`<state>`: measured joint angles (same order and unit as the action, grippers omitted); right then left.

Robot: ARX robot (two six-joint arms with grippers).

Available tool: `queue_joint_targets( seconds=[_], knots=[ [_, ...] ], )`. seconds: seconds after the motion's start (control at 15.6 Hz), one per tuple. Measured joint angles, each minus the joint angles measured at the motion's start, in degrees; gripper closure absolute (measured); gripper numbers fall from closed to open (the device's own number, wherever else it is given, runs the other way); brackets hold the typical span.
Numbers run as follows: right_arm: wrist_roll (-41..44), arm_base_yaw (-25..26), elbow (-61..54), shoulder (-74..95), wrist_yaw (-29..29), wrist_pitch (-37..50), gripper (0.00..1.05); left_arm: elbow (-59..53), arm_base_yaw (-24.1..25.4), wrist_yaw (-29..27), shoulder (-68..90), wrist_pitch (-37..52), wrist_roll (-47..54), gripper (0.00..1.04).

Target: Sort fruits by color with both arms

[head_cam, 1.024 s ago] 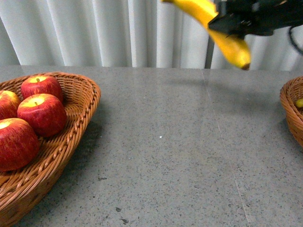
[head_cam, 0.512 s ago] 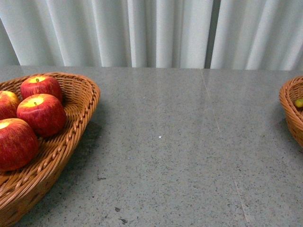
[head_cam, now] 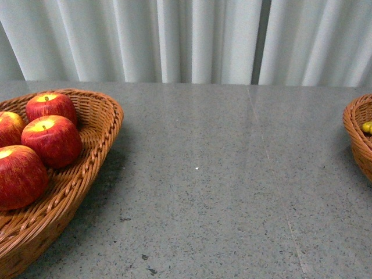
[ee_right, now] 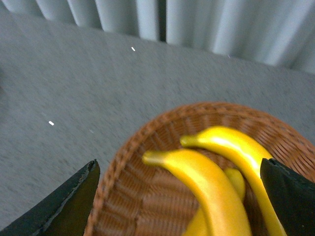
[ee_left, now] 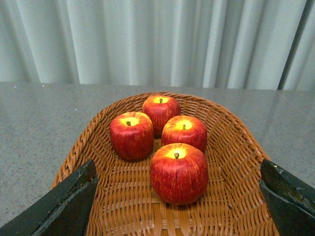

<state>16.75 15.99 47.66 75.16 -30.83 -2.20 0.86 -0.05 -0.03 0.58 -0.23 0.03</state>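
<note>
Several red apples [head_cam: 51, 139] streaked with yellow lie in a brown wicker basket [head_cam: 99, 145] at the left of the front view; neither arm shows there. In the left wrist view my left gripper [ee_left: 179, 196] is open and empty, its fingers [ee_left: 69, 201] spread over the basket [ee_left: 231, 147] with the nearest apple [ee_left: 179, 173] between them. In the right wrist view my right gripper [ee_right: 179, 201] is open and empty above another wicker basket [ee_right: 142, 147] holding yellow bananas [ee_right: 202, 182]. A bit of yellow banana [head_cam: 367, 127] shows in the right basket [head_cam: 356, 136] in the front view.
The baskets stand on a grey speckled table [head_cam: 221, 174]. A pale pleated curtain [head_cam: 174, 40] hangs behind the table's far edge.
A second ago my right gripper held a banana high at the upper right of the front view. It has left that view, and the bananas now lie in the right basket.
</note>
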Motion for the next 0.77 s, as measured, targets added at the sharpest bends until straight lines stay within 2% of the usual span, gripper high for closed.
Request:
queue_joint_targets(
  seconds=[0.06, 0.13, 0.19, 0.32, 0.45, 0.51, 0.58, 0.64, 0.77],
  knots=[
    [-4.85, -1.66, 0.59, -1.27, -2.21, 2.99, 0.08, 0.00, 0.00, 0.00, 0.00, 0.02, 0.00, 0.07],
    [-9.22, -3.21, 0.85, -2.40, -1.86, 5.97, 0.06, 0.00, 0.00, 0.00, 0.00, 0.00, 0.00, 0.07],
    [-15.34, -4.57, 1.05, -3.43, 1.07, 7.72, 0.06, 0.00, 0.00, 0.00, 0.00, 0.02, 0.00, 0.07],
    [-23.37, -6.29, 0.87, -4.42, 8.61, 5.68, 0.06, 0.00, 0.00, 0.00, 0.00, 0.02, 0.00, 0.07],
    [-26.69, -6.60, -1.07, -6.75, 11.45, 4.31, 0.06, 0.00, 0.00, 0.00, 0.00, 0.00, 0.00, 0.07],
    [-24.65, -7.96, -6.36, -9.86, 17.75, 16.98, 0.15, 0.00, 0.00, 0.00, 0.00, 0.02, 0.00, 0.07],
    [-21.59, -8.96, -11.96, -14.36, 21.90, 24.70, 0.26, 0.00, 0.00, 0.02, 0.00, 0.00, 0.00, 0.07],
    [-19.47, -9.25, -17.73, -19.98, 23.21, 28.06, 0.39, 0.00, 0.00, 0.00, 0.00, 0.00, 0.00, 0.07],
    [-18.08, -9.20, -25.97, -29.73, 23.76, 23.69, 0.63, 0.00, 0.00, 0.02, 0.00, 0.00, 0.00, 0.07]
  ],
)
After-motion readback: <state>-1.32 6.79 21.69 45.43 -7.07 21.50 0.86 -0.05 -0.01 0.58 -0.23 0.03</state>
